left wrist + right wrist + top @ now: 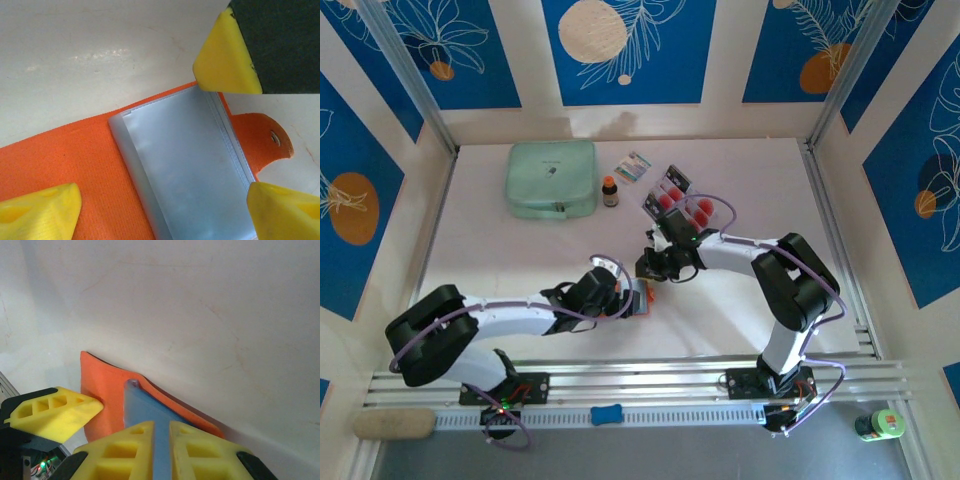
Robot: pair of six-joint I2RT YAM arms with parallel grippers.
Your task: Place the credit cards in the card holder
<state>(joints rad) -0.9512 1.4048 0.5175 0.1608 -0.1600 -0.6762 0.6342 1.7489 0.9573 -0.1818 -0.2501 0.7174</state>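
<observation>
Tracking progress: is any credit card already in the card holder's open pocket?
No, the grey-blue pocket of the card holder looks bare, showing no red spot or dark band.
</observation>
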